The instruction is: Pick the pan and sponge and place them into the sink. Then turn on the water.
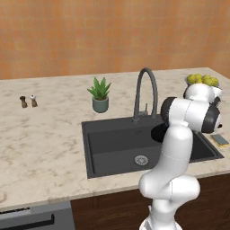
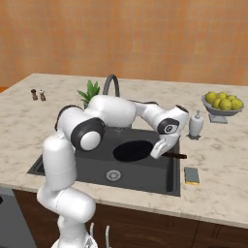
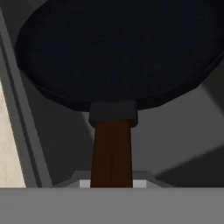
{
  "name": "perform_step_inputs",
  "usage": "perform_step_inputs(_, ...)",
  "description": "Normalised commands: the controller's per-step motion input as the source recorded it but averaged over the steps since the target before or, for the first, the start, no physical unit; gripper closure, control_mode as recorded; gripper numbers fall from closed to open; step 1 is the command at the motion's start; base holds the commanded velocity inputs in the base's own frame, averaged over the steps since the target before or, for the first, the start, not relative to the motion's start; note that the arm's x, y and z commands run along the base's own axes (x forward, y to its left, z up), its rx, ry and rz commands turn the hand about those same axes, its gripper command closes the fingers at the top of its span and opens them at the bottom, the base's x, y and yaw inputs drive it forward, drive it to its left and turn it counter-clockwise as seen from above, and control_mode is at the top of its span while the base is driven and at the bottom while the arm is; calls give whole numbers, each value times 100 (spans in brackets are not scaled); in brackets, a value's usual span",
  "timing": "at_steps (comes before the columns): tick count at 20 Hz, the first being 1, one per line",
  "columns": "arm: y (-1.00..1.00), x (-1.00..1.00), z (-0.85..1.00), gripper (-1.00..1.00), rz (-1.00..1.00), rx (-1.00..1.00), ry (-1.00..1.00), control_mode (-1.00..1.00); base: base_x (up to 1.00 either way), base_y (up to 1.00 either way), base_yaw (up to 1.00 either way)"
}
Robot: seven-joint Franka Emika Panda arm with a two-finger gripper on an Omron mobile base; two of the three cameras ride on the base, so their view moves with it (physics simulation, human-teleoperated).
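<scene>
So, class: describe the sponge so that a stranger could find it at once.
Start at the dark sink in the marble counter. On the counter just past its right rim lies the sponge, a small yellow block with a grey-green top, flat, unlike the round yellow fruit further back.

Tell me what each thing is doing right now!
pan: held by its brown handle, over the sink, not set down
end effector: shut on the pan's handle
sponge: lying flat on the counter, right of the sink
sink: nothing resting in it, drain bare
faucet: no water running
lemon bowl: full, upright
soap bottle: upright
plant: upright
shakers: standing
</scene>
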Motion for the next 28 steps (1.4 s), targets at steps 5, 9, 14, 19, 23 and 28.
perform_step_inputs(5, 63, 0, -33, 100, 2, 0, 0, -100, 0, 0, 0)
perform_step_inputs(9, 70, 0, -45, 100, 0, 0, 0, -100, 0, 0, 0)
perform_step_inputs(14, 48, 0, -48, 100, 0, -1, 8, -100, 0, 0, 0)
perform_step_inputs(19, 6, 12, -38, 100, 0, 0, 11, -100, 0, 0, 0)
perform_step_inputs(23, 0, 29, -36, 100, 0, -1, 5, -100, 0, 0, 0)
perform_step_inputs(28, 8, 23, -47, 100, 0, -1, 0, -100, 0, 0, 0)
